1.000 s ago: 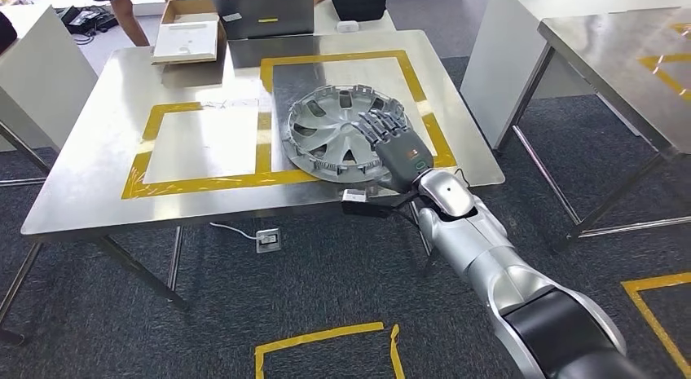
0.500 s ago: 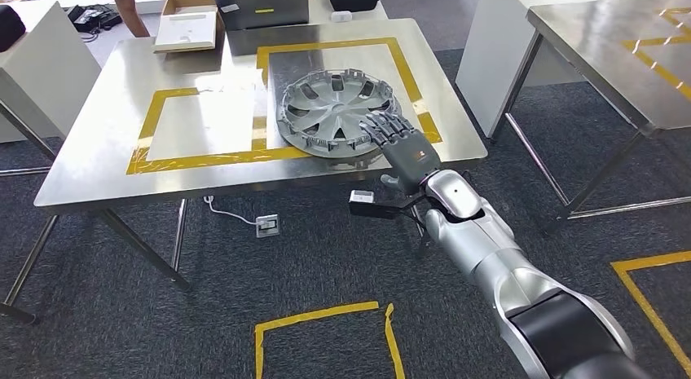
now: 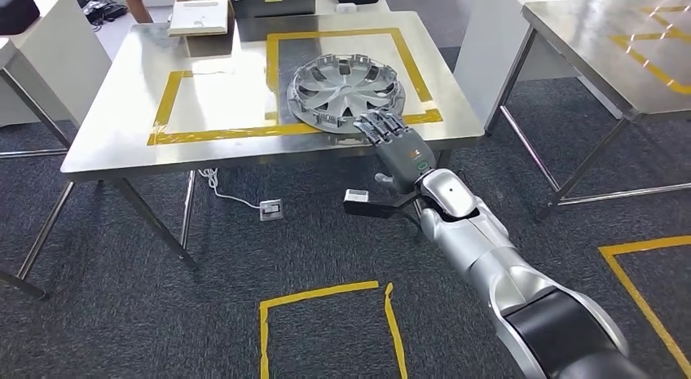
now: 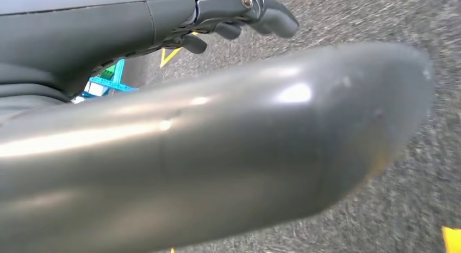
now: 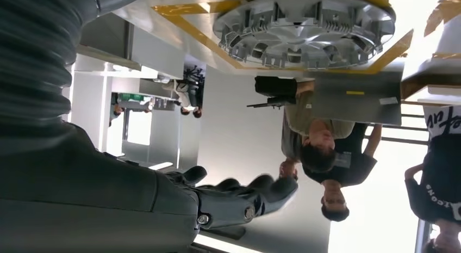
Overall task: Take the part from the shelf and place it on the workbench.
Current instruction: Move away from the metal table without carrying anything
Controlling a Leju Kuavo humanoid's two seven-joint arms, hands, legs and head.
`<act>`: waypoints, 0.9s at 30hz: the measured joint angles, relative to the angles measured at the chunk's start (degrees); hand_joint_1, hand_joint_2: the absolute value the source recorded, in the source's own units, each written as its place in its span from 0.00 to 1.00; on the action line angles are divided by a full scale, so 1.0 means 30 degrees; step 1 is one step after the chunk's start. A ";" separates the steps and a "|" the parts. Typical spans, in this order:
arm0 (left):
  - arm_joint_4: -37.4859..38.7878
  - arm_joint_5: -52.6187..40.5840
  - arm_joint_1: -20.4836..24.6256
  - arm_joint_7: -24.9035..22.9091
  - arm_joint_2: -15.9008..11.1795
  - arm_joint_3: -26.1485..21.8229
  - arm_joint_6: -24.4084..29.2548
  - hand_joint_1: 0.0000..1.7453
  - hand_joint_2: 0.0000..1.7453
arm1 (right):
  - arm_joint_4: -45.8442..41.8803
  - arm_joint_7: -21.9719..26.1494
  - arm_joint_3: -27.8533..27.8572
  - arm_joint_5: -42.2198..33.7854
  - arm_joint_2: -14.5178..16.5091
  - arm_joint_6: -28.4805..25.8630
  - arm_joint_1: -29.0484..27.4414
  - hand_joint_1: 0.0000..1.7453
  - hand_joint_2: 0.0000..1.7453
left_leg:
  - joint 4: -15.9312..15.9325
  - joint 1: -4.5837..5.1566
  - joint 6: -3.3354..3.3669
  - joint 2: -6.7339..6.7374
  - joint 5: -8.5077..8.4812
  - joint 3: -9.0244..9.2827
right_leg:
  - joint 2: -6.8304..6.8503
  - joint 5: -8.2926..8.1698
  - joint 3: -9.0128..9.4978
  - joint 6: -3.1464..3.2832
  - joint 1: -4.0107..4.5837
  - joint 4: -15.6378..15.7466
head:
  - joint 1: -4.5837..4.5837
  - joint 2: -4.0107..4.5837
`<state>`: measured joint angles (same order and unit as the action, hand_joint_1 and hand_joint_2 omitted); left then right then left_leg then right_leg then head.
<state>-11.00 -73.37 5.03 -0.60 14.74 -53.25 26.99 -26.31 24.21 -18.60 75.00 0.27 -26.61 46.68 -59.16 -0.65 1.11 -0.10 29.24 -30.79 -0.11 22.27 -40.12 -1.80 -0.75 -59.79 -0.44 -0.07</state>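
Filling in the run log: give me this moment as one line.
part: hubcap flat on workbench, in right taped square | right hand: open at near rim, holding nothing | left hand: holding nothing

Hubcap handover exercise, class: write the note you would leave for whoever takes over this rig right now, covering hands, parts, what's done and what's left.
Right hand: holds nothing, fingers apart, at the near rim of the hubcap.
Left hand: fingers open, holds nothing, hanging over the carpet.
Hubcap: lies flat on the workbench, mostly inside the right-hand yellow tape square, its near edge over the tape.
Done: part placed.
Left: draw the right arm back clear.
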 joint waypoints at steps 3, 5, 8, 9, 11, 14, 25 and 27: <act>-0.0002 0.0000 -0.0020 -0.0004 0.0000 -0.0005 0.0002 0.00 0.00 | 0.0004 0.0048 0.0000 -0.0046 -0.0031 -0.0022 -0.0058 0.00 1.00 | 0.0002 0.0022 0.0257 0.0058 -0.0829 -0.0908 | -0.0004 0.2932 -0.0946 -0.0184 -0.0019 -0.3365 | -0.0056 0.0000; -0.0002 0.0000 -0.0026 -0.0004 -0.0004 -0.0005 0.0016 0.00 0.00 | 0.0004 0.0171 0.0000 -0.0084 -0.0033 -0.0002 -0.0153 0.00 1.00 | -0.0019 0.0085 0.0285 0.0069 -0.1354 -0.1589 | -0.0004 0.3321 -0.0978 -0.0171 -0.0009 -0.5158 | -0.0062 0.0000; -0.0002 0.0000 -0.0022 -0.0004 0.0005 -0.0005 0.0071 0.00 0.00 | -0.0002 0.0304 0.0000 -0.0200 -0.0033 -0.0035 -0.0205 0.00 1.00 | -0.0036 0.0194 0.0252 0.0085 -0.2063 -0.2415 | -0.0003 0.2231 0.1384 0.0240 0.0165 -0.3153 | -0.0056 0.0000; -0.0004 0.0000 -0.0024 -0.0016 0.0022 -0.0005 0.0115 0.00 0.00 | -0.0013 0.0319 0.0000 -0.0248 -0.0033 -0.0096 -0.0186 0.00 1.00 | -0.0042 0.0232 0.0198 0.0087 -0.2261 -0.2582 | 0.0017 0.2344 0.2527 0.0450 0.0262 -0.1595 | -0.0051 0.0000; -0.0005 0.0000 -0.0028 -0.0038 0.0049 -0.0009 0.0200 0.00 0.00 | -0.0031 0.0341 0.0000 -0.0309 -0.0038 -0.0247 -0.0164 0.00 1.00 | 0.0038 0.0186 -0.0012 0.0107 -0.2623 -0.2658 | 0.0047 0.2813 0.3820 0.0717 0.0451 0.0398 | -0.0082 0.0000; 0.0000 -0.0060 -0.0056 -0.0013 0.0040 -0.0013 0.0317 0.00 0.00 | -0.0027 0.0384 0.0000 -0.0386 -0.0055 -0.0359 -0.0172 0.00 1.00 | 0.0213 0.0094 -0.0389 0.0094 -0.2934 -0.2761 | 0.0048 0.2398 0.3705 0.0974 0.0442 0.0976 | -0.0217 0.0000; 0.0027 -0.0830 -0.0145 -0.0051 -0.0186 -0.0013 0.0476 0.00 1.00 | 0.0062 0.0570 0.0000 -0.0541 -0.0096 -0.0408 -0.0498 0.00 1.00 | -0.1048 -0.0282 -0.1218 -0.0006 -0.0437 -0.0536 | 0.0106 0.0383 0.1372 0.0584 -0.0012 0.0765 | -0.0140 0.0000; 0.0033 -0.0918 -0.0136 -0.0031 -0.0189 -0.0009 0.0339 0.00 1.00 | 0.0062 0.0566 0.0000 -0.0603 -0.0136 -0.0434 -0.0494 0.00 1.00 | -0.0077 -0.0219 -0.0884 -0.0056 0.0044 0.0022 | 0.0102 0.0221 0.1188 0.0337 0.0058 0.0645 | -0.0131 0.0000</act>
<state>-10.90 -76.13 4.62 -0.69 14.17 -53.28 28.01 -26.12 25.91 -18.60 73.19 -0.14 -27.91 45.19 -59.39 -1.31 -1.54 -0.27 29.37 -30.73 0.20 22.93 -36.55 -0.79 -0.58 -57.86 -0.83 -0.07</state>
